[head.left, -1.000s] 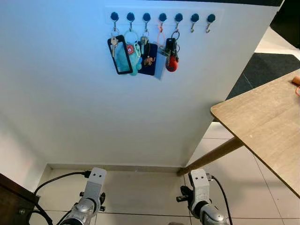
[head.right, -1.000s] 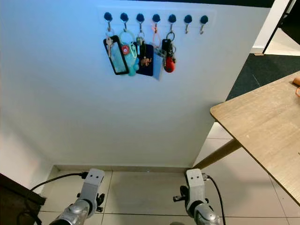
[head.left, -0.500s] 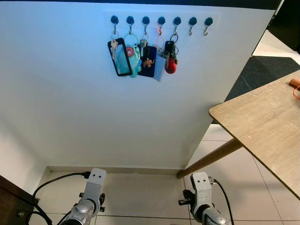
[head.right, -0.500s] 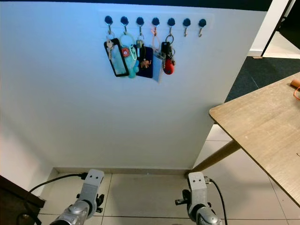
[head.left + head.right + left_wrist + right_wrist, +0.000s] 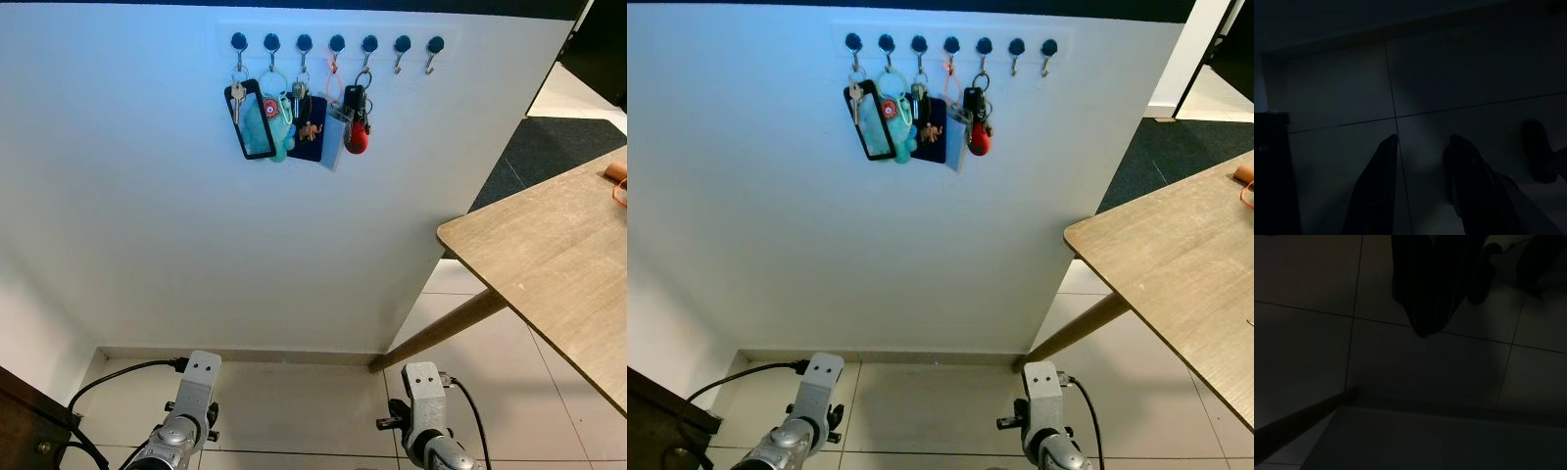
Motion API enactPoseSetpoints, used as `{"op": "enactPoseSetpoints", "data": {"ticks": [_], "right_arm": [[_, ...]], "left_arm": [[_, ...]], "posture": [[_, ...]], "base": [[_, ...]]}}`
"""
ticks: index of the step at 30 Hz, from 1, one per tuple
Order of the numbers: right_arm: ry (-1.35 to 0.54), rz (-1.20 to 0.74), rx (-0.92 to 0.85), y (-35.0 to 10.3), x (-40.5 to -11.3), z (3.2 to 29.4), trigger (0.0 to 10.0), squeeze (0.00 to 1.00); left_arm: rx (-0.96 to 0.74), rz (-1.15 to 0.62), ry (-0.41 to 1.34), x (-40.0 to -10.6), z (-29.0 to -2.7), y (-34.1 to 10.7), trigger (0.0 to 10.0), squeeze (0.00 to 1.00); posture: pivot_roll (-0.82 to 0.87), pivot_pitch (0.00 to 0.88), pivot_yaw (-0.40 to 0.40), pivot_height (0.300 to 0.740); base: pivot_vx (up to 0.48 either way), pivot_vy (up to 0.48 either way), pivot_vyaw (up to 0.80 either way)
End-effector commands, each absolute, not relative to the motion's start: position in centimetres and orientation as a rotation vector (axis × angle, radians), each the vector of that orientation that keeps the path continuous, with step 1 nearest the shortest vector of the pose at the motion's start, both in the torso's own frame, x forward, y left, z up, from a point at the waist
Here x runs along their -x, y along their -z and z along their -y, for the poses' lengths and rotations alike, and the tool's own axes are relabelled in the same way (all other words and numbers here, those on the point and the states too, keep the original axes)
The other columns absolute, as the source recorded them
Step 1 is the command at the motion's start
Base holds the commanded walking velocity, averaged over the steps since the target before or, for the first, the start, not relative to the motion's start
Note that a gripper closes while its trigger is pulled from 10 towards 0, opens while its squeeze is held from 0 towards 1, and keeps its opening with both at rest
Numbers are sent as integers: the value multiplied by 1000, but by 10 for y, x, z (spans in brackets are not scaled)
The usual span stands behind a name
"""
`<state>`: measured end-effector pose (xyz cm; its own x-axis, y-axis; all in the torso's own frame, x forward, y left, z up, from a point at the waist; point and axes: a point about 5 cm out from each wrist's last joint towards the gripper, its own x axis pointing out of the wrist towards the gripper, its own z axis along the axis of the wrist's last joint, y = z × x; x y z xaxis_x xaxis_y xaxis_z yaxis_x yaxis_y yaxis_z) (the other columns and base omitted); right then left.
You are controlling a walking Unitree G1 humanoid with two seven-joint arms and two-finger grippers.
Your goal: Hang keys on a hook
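A row of several blue-knobbed hooks (image 5: 333, 42) runs along the top of the white wall. Bunches of keys and tags (image 5: 294, 116) hang from the left ones; the two rightmost hooks (image 5: 416, 46) are bare. Both arms hang low over the tiled floor, the left arm (image 5: 191, 397) and the right arm (image 5: 423, 397). In the dark left wrist view my left gripper (image 5: 1425, 139) is open, a gap between its fingers and nothing in it. My right gripper (image 5: 1422, 330) shows as one dark tapered shape, fingers together, above the floor tiles.
A wooden table (image 5: 549, 264) juts in from the right on a slanted leg (image 5: 441, 328); a small orange thing (image 5: 617, 176) lies at its far edge. A dark cabinet corner (image 5: 24, 421) sits at lower left. A dark rug (image 5: 558, 142) lies beyond the wall's right end.
The camera has shifted slightly, so the hook row sits a little lower in view. Keys and grippers look unchanged.
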<state>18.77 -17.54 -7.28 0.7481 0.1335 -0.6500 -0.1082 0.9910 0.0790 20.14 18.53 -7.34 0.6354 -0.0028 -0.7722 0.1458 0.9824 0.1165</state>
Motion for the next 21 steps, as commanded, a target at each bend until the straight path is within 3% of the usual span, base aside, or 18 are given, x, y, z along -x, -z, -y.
{"op": "enactPoseSetpoints", "data": {"ticks": [1, 10, 11, 12, 13, 14, 18, 20, 21], "right_arm": [[-109, -737, -50, 76, -183, 178, 10000, 0], [-104, -741, -51, 76, -183, 177, 10000, 0], [-105, -741, -62, 76, -183, 176, 10000, 0], [-111, -740, -81, 76, -183, 175, 10000, 741], [-111, -740, -81, 76, -183, 175, 10000, 741], [-116, -741, -91, 76, -183, 175, 10000, 1000], [-120, -746, -84, 76, -183, 175, 10000, 1000], [-112, -750, -66, 77, -183, 176, 10000, 1000], [-111, -752, -56, 77, -183, 177, 10000, 75]], "left_arm": [[-167, -883, 87, -199, -182, 75, 10000, 0], [-166, -882, 91, -200, -181, 75, 10000, 0], [-154, -882, 98, -200, -180, 75, 10000, 686], [-139, -881, 108, -200, -179, 75, 10000, 1000], [-139, -881, 108, -200, -179, 75, 10000, 1000], [-138, -881, 110, -200, -178, 75, 10000, 1000], [-155, -881, 98, -200, -179, 75, 10000, 1000], [-161, -882, 94, -200, -180, 75, 10000, 635], [-161, -883, 92, -200, -180, 75, 10000, 0]], "posture": [[36, 41, -25, 740], [40, 50, -26, 740], [40, 49, -26, 740], [39, 50, -25, 740], [39, 50, -25, 740], [39, 51, -27, 740], [39, 54, -29, 740], [39, 54, -29, 740], [39, 55, -29, 740]], "base": [[0, 0, 0], [0, 0, 0], [0, 0, 0], [0, 0, 0], [0, 0, 0], [0, 0, 0], [0, 0, 0], [0, 0, 0], [0, 0, 0]]}}
